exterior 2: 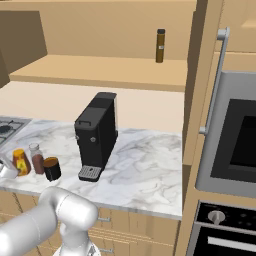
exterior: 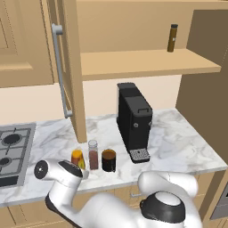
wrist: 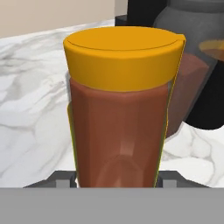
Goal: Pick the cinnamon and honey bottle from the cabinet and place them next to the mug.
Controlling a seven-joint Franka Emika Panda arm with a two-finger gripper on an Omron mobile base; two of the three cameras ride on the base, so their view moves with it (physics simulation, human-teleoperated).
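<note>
The honey bottle (exterior: 77, 157) (exterior 2: 20, 161), orange-brown with a yellow-orange cap, is upright at counter level, at the left end of a short row. Beside it stands the cinnamon (exterior: 93, 154) (exterior 2: 36, 158), then the dark mug (exterior: 108, 160) (exterior 2: 51, 168). My gripper (exterior: 79, 165) (exterior 2: 7, 169) comes in from the near side and is shut on the honey bottle. In the hand view the honey bottle (wrist: 120, 109) sits between my fingertips (wrist: 61, 177), with the cinnamon (wrist: 188, 83) and mug (wrist: 212, 105) just behind it. The cabinet (exterior: 147, 64) hangs above with its door (exterior: 71, 67) open.
A black coffee machine (exterior: 133, 120) (exterior 2: 96, 135) stands right of the mug. A thin dark bottle (exterior: 172, 38) (exterior 2: 160, 46) is on the cabinet shelf. A stove (exterior: 11, 151) lies at the left of the marble counter (exterior: 178, 142). An oven (exterior 2: 235, 150) is on the far right.
</note>
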